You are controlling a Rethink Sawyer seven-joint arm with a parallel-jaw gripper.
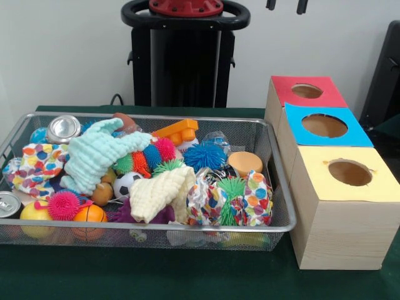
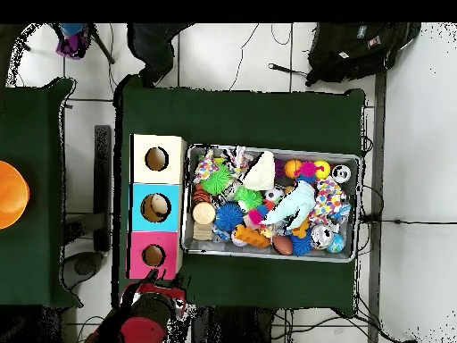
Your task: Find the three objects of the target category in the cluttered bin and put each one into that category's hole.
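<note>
The wire mesh bin [image 1: 156, 227] lies on the green table and also shows in the overhead view [image 2: 272, 256]. One polka-dot cloth [image 1: 34, 167] lies at its left end, which is the right end in the overhead view [image 2: 328, 198]. Two more polka-dot cloths [image 1: 205, 201] [image 1: 257, 200] lie bunched at the front right with a green spiky ball between them. The yellow-topped box's hole [image 1: 350, 172] [image 2: 157, 159] is right of the bin. My gripper [image 1: 286, 5] shows only two dark tips at the top edge, spread apart and empty, high above the boxes.
A mint-green cloth [image 1: 94, 156] and a cream cloth [image 1: 159, 194] lie over the clutter of spiky balls, cans and small balls. The blue-topped box [image 1: 325, 140] and the red-topped box [image 1: 281, 87] stand behind the yellow one. The robot's pedestal [image 1: 184, 59] stands behind the bin.
</note>
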